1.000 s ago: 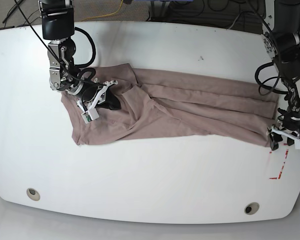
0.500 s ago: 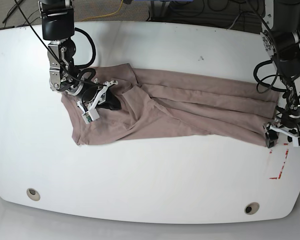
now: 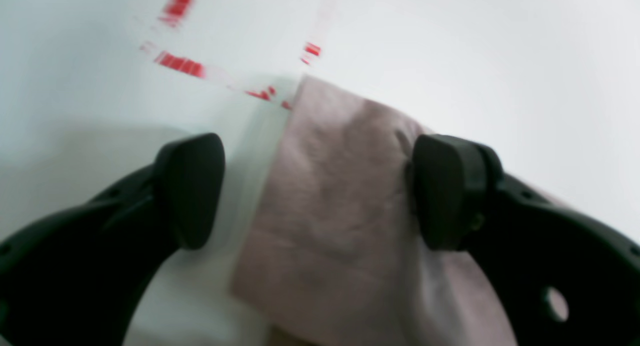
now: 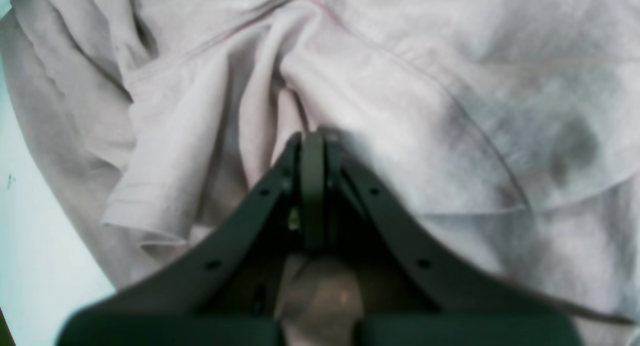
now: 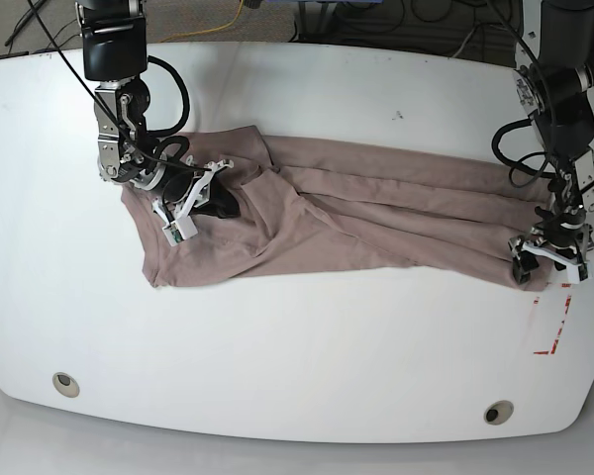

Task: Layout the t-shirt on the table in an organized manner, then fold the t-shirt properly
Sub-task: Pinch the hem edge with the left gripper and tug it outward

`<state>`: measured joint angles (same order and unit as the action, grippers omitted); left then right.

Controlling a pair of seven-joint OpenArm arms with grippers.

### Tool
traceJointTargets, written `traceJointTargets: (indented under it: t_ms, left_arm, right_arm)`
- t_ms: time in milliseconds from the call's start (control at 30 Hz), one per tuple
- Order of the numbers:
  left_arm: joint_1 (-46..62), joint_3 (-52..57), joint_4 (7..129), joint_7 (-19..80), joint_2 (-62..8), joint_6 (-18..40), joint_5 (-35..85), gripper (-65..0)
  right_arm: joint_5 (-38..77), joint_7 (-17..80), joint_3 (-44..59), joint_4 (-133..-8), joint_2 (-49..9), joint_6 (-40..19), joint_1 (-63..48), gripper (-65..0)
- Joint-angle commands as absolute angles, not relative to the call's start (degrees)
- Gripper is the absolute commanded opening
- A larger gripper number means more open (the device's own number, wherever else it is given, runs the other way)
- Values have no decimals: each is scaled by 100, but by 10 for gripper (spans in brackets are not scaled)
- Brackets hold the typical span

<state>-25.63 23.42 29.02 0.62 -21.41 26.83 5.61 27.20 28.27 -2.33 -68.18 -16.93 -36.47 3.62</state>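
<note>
on the white table (image 5: 297, 376), the t-shirt (image 5: 376, 213) lies stretched in a long creased band from the collar end near the right arm to the hem end near the left arm.

change noted: over the last second the left gripper (image 5: 544, 259) has moved inward from the red tape mark (image 5: 552, 327) and now sits over the hem corner. its jaws have spread wide. in the left wrist view the left gripper (image 3: 315, 191) straddles the hem corner of the t-shirt (image 3: 330, 211), with one pad on bare table and the other at the cloth's edge. nothing is clamped. judgement: this is a re-approach to take the hem, so the layout stage is unfinished and folding has not begun.

the right gripper (image 5: 218, 203) has not moved. in the right wrist view the right gripper (image 4: 312, 146) is closed tight, with a ridge of the t-shirt (image 4: 400, 111) bunching up at its tip; it appears to pinch that fold.

surface: smooth white top, curved edges, two round grommet holes (image 5: 65, 382). dark cables (image 5: 406, 25) and a yellow cable lie on the floor beyond the far edge.
</note>
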Motion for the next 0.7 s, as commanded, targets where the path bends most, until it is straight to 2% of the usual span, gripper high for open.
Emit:
traceJointTargets:
  t_ms: [0, 100, 167, 300, 400, 467, 667]
  left_arm:
    - [-2738, 2343, 2976, -40, -2229, 2712, 620, -112]
    - [-2738, 2343, 2985, -40, -2141, 2712, 620, -131]
    - [-2738, 2334, 2993, -40, -2070, 2712, 620, -183]
    - [-2747, 2334, 3002, -40, -2044, 2686, 620, -354]
    - [-2791, 2334, 3002, -40, -2035, 2686, 620, -459]
    - [-2853, 2334, 2993, -40, -2035, 2686, 620, -488]
    - [-2862, 2343, 3002, -40, -2035, 2686, 637, -492]
  right_arm:
    - [2141, 3486, -268, -6738, -1736, -3451, 295, -650]
    - [2141, 3486, -268, -6738, -1736, -3451, 295, -650]
    - [2141, 3486, -268, -6738, -1736, -3451, 295, -650]
    - [2141, 3486, -268, -6738, -1736, -3451, 295, -650]
    - [2141, 3486, -268, -6738, -1736, -3451, 295, -650]
    - [2141, 3486, -268, -6738, -1736, -3451, 295, -650]
    - [2141, 3486, -268, -6738, -1736, -3451, 295, -650]
